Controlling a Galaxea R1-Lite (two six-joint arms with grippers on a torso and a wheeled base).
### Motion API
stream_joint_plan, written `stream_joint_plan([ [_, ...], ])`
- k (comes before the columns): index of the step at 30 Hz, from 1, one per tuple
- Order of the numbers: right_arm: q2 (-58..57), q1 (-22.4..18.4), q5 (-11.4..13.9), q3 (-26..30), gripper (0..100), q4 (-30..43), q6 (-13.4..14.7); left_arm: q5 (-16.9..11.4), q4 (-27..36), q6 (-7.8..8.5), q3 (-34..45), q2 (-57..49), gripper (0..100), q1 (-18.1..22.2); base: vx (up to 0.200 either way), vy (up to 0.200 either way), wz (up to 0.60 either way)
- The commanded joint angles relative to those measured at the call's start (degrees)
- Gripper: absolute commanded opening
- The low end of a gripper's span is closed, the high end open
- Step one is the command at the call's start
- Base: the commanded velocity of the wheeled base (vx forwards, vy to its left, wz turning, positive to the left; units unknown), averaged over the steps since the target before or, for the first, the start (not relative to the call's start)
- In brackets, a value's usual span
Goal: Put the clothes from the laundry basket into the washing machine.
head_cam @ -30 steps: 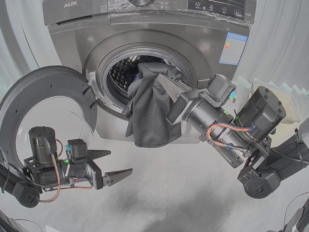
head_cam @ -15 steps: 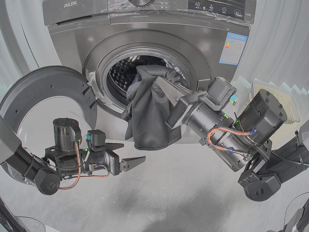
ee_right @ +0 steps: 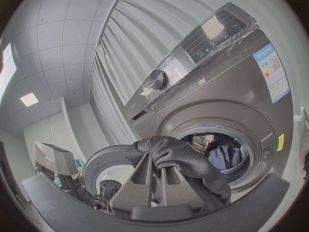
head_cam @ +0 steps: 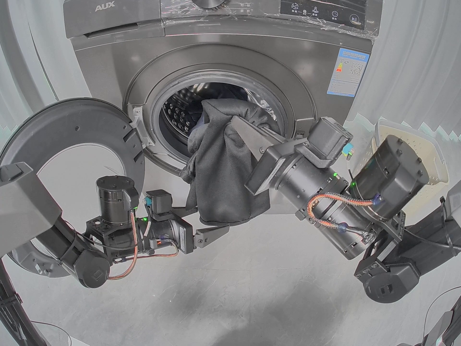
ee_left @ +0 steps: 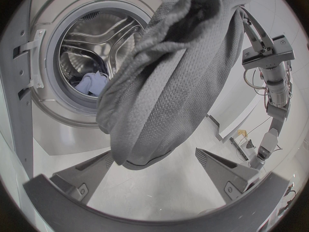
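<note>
A dark grey garment point(head_cam: 223, 169) hangs from the mouth of the washing machine drum point(head_cam: 185, 109), its hem dangling below the door opening. My right gripper point(head_cam: 236, 122) is shut on the garment's top fold in front of the drum opening; the right wrist view shows the fingers point(ee_right: 145, 173) pinching the bunched cloth point(ee_right: 180, 155). My left gripper point(head_cam: 204, 223) is open just under the hem, one finger on each side of it. The left wrist view has the garment point(ee_left: 173, 81) hanging above and between its fingers point(ee_left: 222, 169). Blue clothes point(ee_left: 91, 82) lie inside the drum.
The round machine door point(head_cam: 72, 130) stands swung open at the left, close behind my left arm. A white laundry basket point(head_cam: 430, 162) sits at the right, behind my right arm. Bare grey floor point(head_cam: 249, 289) stretches in front of the machine.
My left arm has moved right and down, bringing its open gripper from beside the door to under the garment's hem. The right gripper has held the garment nearly still.
</note>
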Motion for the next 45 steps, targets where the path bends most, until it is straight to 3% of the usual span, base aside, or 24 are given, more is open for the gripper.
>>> stream_joint_plan([
  [1, -0.12, 0.15, 0.06, -0.04, 0, -0.08, 0.08, -0.04, -1.16, -0.04, -0.84, 1.99, 100, -0.85, 0.0, 0.0, 0.0],
  [9, -0.12, 0.15, -0.03, 0.31, 0, -0.08, 0.08, 0.14, -7.05, -0.74, -1.02, 4.81, 100, -1.9, 0.0, 0.0, 0.0],
  [11, 0.14, 0.15, -0.03, 0.22, 0, -0.08, 0.08, 0.14, -8.28, -2.24, -0.75, 4.37, 100, -3.13, 0.0, 0.0, 0.0],
  [22, 0.14, 0.06, -0.38, 0.31, 0, -0.08, 0.17, 0.49, -10.3, -2.68, -1.37, 6.39, 100, -5.07, 0.0, 0.0, 0.0],
  [25, 0.14, 0.06, -0.38, 0.31, 0, -0.17, 0.17, 3.13, -13.29, -2.85, -2.51, 7.97, 100, -4.89, 0.0, 0.0, 0.0],
  [27, 0.14, 0.06, -0.38, 0.31, 0, -0.17, 0.17, 3.13, -13.29, -2.85, -2.51, 7.97, 100, -4.89, 0.0, 0.0, 0.0],
  [28, 0.23, 0.06, -0.38, 0.31, 0, -0.52, 0.08, 5.06, -15.05, -3.03, -2.6, 8.94, 100, -4.98, 0.0, 0.0, 0.0],
  [29, 0.23, 0.06, -0.38, 0.31, 0, -0.61, 0.08, 5.15, -15.14, -3.03, -2.33, 8.94, 0, -4.98, 0.0, 0.0, 0.0],
  [35, 0.5, -0.47, -0.65, 0.31, 0, -0.61, 0.08, 5.15, -16.02, -2.94, 0.3, 8.06, 0, -6.04, 0.0, 0.0, 0.0],
  [43, 0.67, -1.79, -0.82, 1.1, 0, -0.52, 0.08, 5.15, -27.97, -3.03, 12.26, 1.82, 0, -10.61, 0.0, 0.0, 0.0],
  [45, 1.02, -1.96, -0.91, 1.19, 0, -0.35, 0.17, 5.15, -28.23, -2.94, 14.8, -1.17, 0, -12.1, 0.0, 0.0, 0.0],
])
